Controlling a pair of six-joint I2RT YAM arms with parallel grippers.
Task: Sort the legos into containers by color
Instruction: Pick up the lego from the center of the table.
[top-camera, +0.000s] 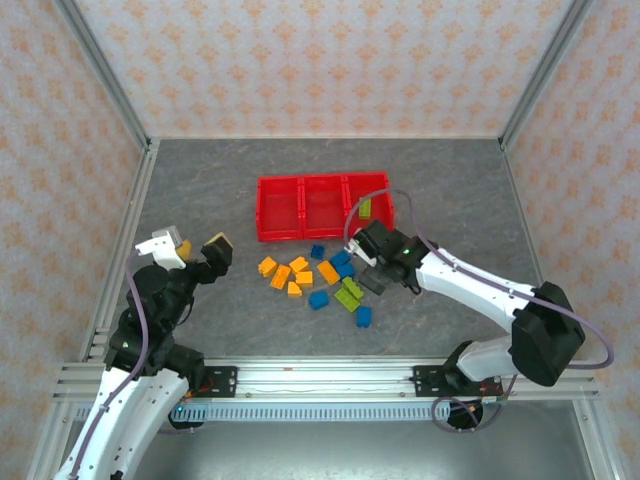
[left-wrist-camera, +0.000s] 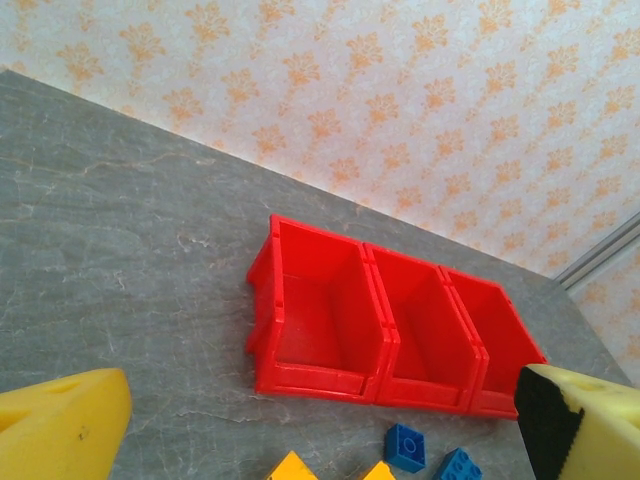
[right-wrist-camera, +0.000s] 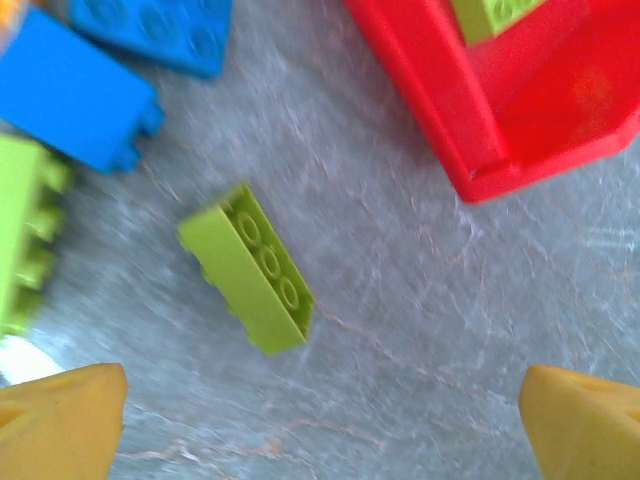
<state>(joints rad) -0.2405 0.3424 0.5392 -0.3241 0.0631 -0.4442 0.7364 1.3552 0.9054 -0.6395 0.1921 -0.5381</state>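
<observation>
Bins (top-camera: 300, 236): stood joined in a row beyond the pile, tops open, presumably one per colour
Right bin (right-wrist-camera: 470, 120): held one binned lime (top-camera: 365, 209); the other two looked bare
Legos (top-camera: 300, 278): lay loose on the table (top-camera: 200, 190) just before the bins, orange, blue and lime mixed
Right gripper (right-wrist-camera: 320, 420): hung low by the right bin's corner, jaws spread wide, gripping nothing
Loose lime (right-wrist-camera: 248, 268): lay flat on the table ahead of those fingers, probably the next pick, being nearest its matching bin
Left gripper (top-camera: 192, 245): hovered left of the pile, well apart, jaws wide and empty, likely kept clear of the right arm
Progress: judged early, most legos unsorted
</observation>
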